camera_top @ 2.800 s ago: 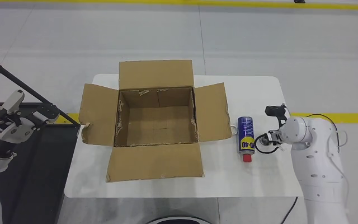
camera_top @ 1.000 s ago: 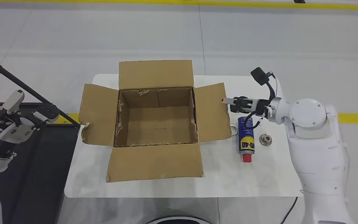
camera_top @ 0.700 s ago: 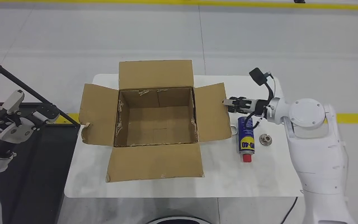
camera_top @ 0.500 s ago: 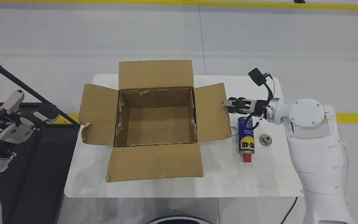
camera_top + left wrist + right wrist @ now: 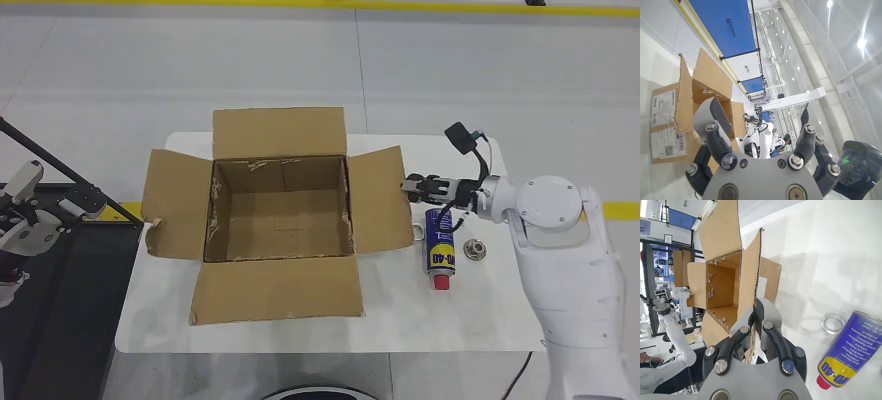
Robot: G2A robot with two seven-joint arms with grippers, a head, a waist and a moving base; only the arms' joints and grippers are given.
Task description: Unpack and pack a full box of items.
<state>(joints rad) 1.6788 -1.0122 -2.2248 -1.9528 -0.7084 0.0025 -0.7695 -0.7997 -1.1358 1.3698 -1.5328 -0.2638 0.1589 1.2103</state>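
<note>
**Right gripper clamps the side flap of an empty box**

Nearest the robot, the front flap (image 5: 277, 288) of the box (image 5: 281, 174) lies folded out flat over the table (image 5: 470, 310). The other three flaps are folded out too, so the opening is fully exposed.

Right of the box the can (image 5: 439, 245) lies on its side, red cap toward the robot. A clear ring (image 5: 418, 233) sits just beside it on the box side, and a small metal part (image 5: 474, 248) sits on the other side. These look like unpacked contents due to go back in.

Just beyond the can, the right gripper (image 5: 755, 311) is pinched tight on the outer edge of the right flap (image 5: 380, 200), probably to hold it back or steady the box for packing.

The box holds nothing: its floor is bare cardboard.

Off beside the table's left end, the left gripper (image 5: 761, 106) hangs with fingers spread, holding nothing.
</note>
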